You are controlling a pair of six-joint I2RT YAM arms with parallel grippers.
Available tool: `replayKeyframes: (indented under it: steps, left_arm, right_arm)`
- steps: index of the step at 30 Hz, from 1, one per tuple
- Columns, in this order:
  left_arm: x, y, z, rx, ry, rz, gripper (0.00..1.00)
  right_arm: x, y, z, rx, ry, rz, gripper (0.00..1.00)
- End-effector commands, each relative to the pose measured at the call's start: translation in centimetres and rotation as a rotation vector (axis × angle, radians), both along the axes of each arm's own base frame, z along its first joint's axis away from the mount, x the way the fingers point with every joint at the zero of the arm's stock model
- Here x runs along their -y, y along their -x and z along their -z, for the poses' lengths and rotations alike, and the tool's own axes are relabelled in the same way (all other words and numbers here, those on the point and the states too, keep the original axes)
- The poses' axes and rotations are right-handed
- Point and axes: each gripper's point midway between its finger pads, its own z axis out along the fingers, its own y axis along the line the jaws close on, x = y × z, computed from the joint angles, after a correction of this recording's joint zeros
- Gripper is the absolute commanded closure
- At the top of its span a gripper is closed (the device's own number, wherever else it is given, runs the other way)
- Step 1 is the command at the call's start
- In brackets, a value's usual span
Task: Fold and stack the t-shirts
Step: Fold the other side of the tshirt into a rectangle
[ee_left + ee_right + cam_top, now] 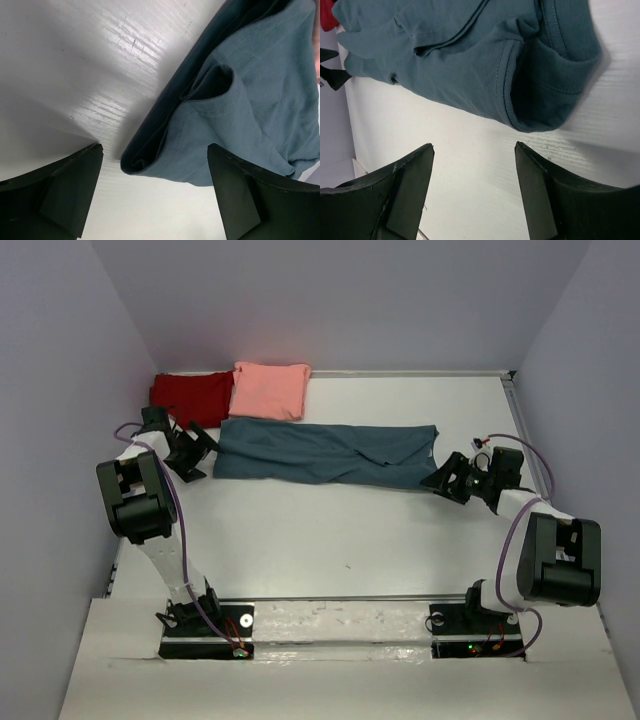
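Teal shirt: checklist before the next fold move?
1. Left hand open, holding nothing: ok.
2. Right hand open, holding nothing: ok.
3. Teal shirt lies as one long folded strip: ok.
4. Each hand sits at its own end of the strip: ok.
5. Pink shirt apart from the strip: cannot tell, edges very close.

The dark teal-blue cloth t-shirt (470, 65) looks soft and matt. The white table top (75, 75) is smooth, faintly glossy.
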Motion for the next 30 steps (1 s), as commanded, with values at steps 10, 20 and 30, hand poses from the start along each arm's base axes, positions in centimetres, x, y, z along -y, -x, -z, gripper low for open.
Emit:
replayKeyframes:
  steps: [10,20,30]
  left_arm:
    - [0.1,-1.3,-1.2,0.042,0.006,0.032,0.02]
    - [0.2,-1.4,-1.1,0.042,0.011,0.035,0.03]
    - [0.0,-1.6,-1.2,0.041,0.008,0.033,0.03]
  right_arm:
    - [1.7,-1.8,-2.7,0.113,0.128,0.031,0.28]
    - [2.6,-3.0,-1.5,0.089,0.168,0.046,0.31]
    - [2.3,-5.2,-0.8,0.097,0.124,0.025,0.33]
